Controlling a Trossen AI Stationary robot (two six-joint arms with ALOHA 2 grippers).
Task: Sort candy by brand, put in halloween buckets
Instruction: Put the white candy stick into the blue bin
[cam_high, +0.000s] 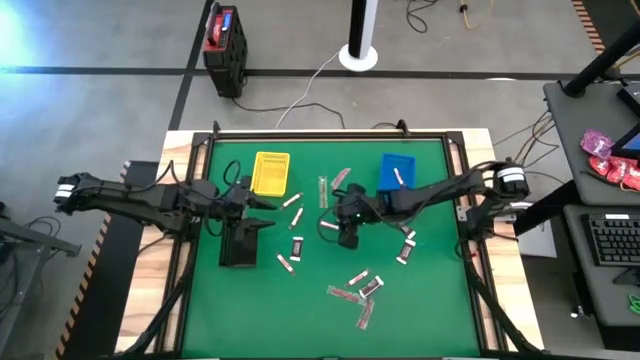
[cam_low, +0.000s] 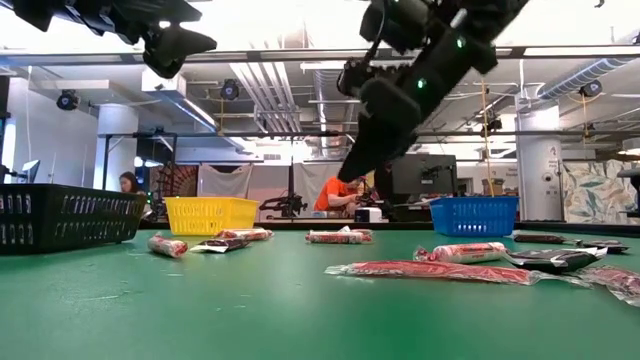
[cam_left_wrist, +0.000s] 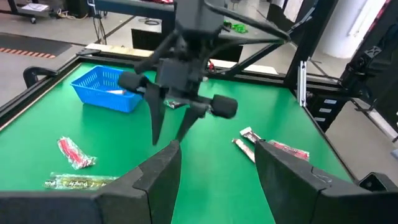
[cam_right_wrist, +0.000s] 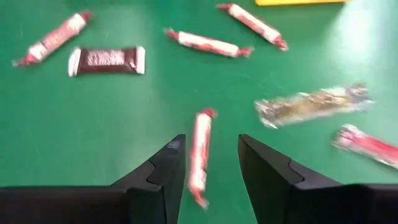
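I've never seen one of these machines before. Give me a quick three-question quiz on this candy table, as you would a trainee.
1. True or false: the blue bin already holds a candy.
2. Which bin sits under the left hand: A yellow, B black, C blue?
3. Fill in: the right hand hangs open over a long reddish-pink and ____ candy lying between its fingers.

Key
1. True: one pale wrapper lies inside it.
2. B: the black bin; the yellow bin stands farther back.
3. White.
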